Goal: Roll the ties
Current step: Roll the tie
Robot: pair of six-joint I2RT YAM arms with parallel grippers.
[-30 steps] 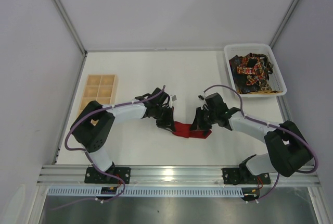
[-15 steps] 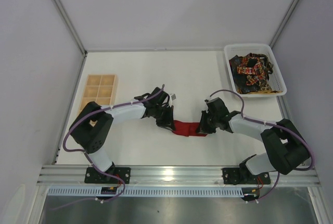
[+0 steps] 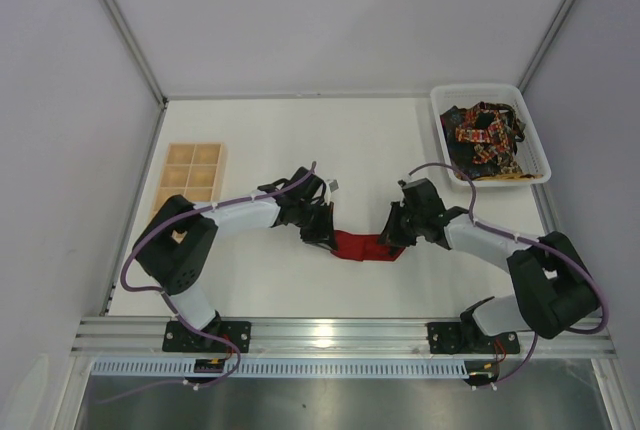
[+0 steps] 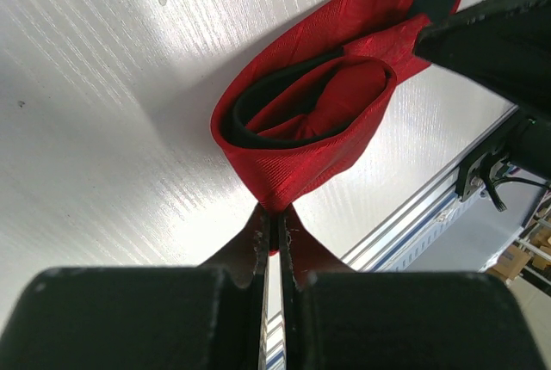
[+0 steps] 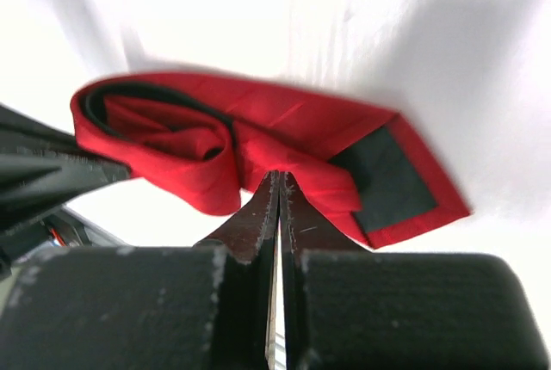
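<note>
A plain red tie [image 3: 360, 246] lies loosely rolled on the white table between the two arms. In the left wrist view the tie [image 4: 301, 120] forms an open loop with dark lining inside, and my left gripper [image 4: 275, 213] is shut, pinching the loop's near edge. In the right wrist view the tie [image 5: 258, 133] shows its pointed end with black lining [image 5: 387, 176]. My right gripper [image 5: 280, 176] is shut with its tips on a fold of the tie. From above, the left gripper [image 3: 322, 235] and the right gripper [image 3: 388, 240] sit at opposite ends of the roll.
A white basket [image 3: 440, 135] at the back right holds several dark patterned ties [image 3: 485, 138]. A wooden tray with compartments [image 3: 190, 175] sits at the left. The metal rail [image 3: 340, 332] runs along the near edge.
My right gripper has shifted slightly along the right end of the red tie, and the right arm's elbow has moved. The left gripper has stayed put on the tie.
</note>
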